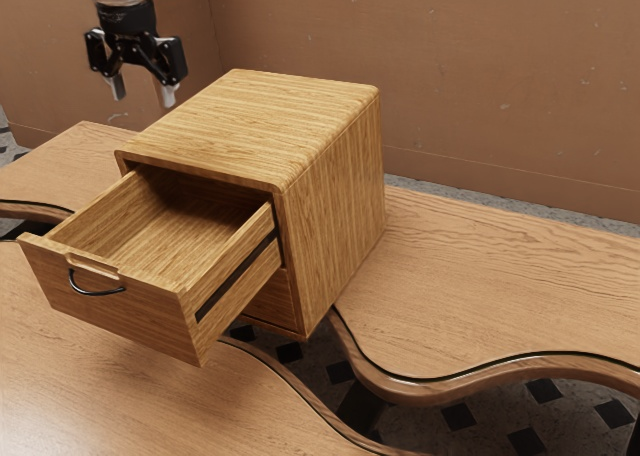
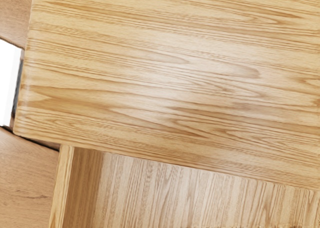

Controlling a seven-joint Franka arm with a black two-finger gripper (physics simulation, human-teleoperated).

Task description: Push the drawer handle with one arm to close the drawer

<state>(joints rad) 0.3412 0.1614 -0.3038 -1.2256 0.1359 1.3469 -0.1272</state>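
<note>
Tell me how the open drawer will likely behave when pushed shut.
The drawer should slide rather than tip, since a dark runner lines its side. Its wooden panels suggest it will stay stiff under a push. It looks empty, so it will probably move fairly lightly.

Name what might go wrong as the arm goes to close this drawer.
The hand hangs near the cabinet, so coming down too soon may knock its top. The handle is a thin loop on the front; an off-centre push could skew the drawer, which is far out.
</note>
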